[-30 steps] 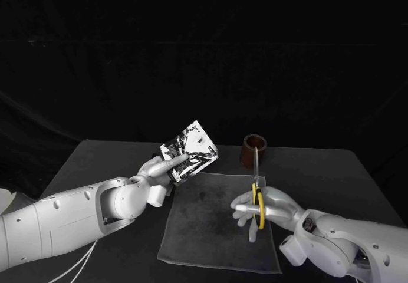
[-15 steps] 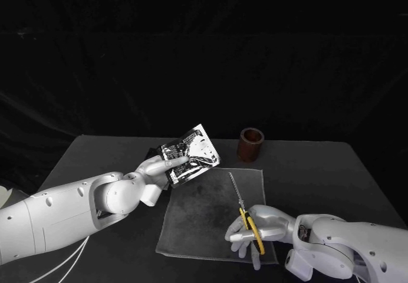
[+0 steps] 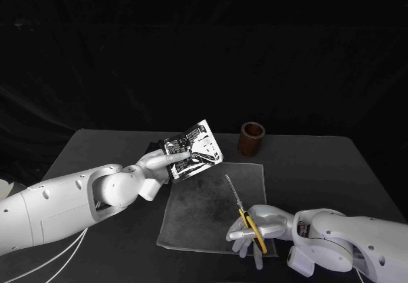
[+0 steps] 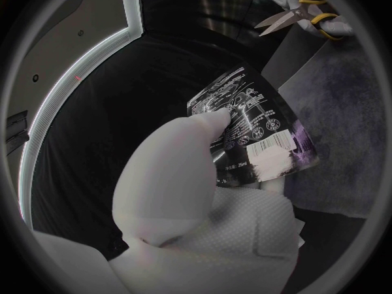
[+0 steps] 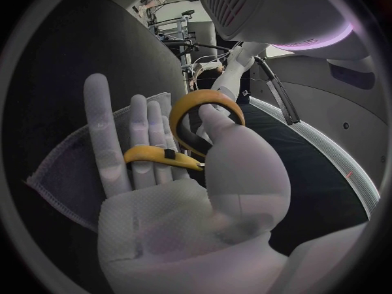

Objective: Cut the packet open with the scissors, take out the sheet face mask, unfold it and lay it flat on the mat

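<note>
Left hand (image 3: 158, 164) holds packet (image 3: 194, 150), right hand (image 3: 265, 223) scissors (image 3: 238, 200).

One packet (image 3: 192, 148), one pair of scissors (image 3: 242, 209), one grey mat (image 3: 200, 218) and one brown cup (image 3: 252, 138) are counted on one black table (image 3: 331, 171). Two hands are counted: the left hand (image 3: 157, 165) and the right hand (image 3: 259, 227).

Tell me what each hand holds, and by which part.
The left hand pinches the packet near its left edge; the right hand holds the scissors by their yellow handles, blades free.
</note>
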